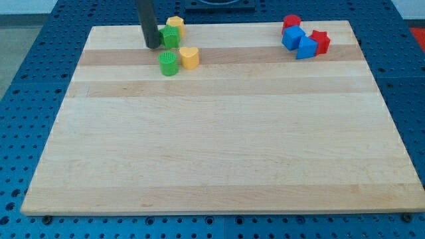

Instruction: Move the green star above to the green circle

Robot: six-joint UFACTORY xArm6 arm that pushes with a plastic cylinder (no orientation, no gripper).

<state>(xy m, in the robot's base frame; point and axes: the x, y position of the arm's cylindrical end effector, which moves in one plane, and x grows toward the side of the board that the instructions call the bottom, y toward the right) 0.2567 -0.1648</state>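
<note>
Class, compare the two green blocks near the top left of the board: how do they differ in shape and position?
The green star has a notched, pointed outline; the green circle is a round cylinder. The green star lies nearer the view's top, touching the yellow block behind it; the green circle sits lower, beside the yellow heart. My tip is right beside the green star's left, apart from the green circle. Both are green.

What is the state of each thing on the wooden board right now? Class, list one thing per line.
My tip: down on the board, touching the left side of the green star.
Green star block: near the top edge, above the green circle.
Green circle block: beside the yellow heart.
Yellow heart block: right of the green circle.
Yellow block: behind the green star, shape unclear.
Red and blue blocks: clustered top right.
Wooden board: lying flat.
</note>
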